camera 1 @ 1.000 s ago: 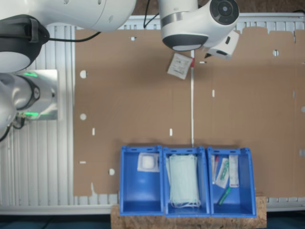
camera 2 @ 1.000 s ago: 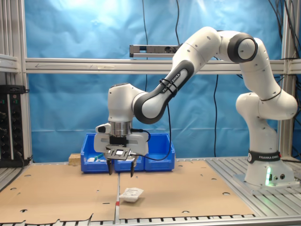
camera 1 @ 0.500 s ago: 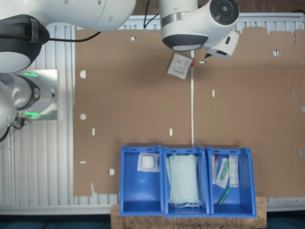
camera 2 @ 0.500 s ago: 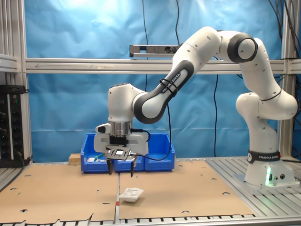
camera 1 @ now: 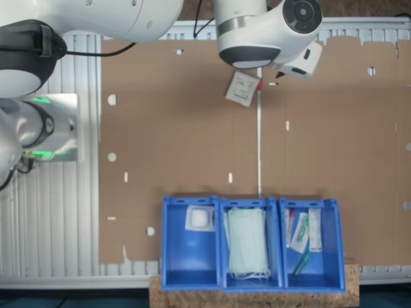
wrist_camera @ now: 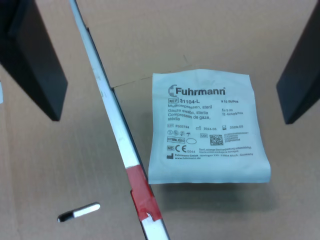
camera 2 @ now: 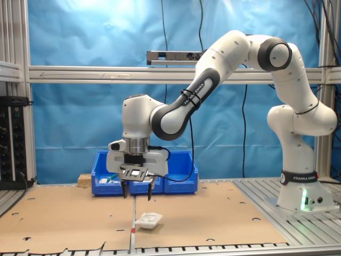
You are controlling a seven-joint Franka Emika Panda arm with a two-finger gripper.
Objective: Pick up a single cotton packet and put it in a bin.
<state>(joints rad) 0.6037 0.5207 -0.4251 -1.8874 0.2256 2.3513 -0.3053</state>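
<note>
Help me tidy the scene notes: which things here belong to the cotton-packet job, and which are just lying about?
Belongs to the job:
- cotton packet flat on the cardboard
- claw, open, above it
- three blue bins

Lying about:
- face masks in the middle bin
- narrow packets in an end bin
- white packet in the other end bin
- red-and-white strip beside the cotton packet

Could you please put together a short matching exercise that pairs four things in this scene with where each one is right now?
Things:
1. cotton packet
2. face masks
3. end effector
4. second white packet

Places:
A. middle bin
B. flat on the cardboard
C. bin at the first exterior view's left
D. open, hanging above the cotton packet

Pairs: 1-B, 2-A, 3-D, 4-C
</note>
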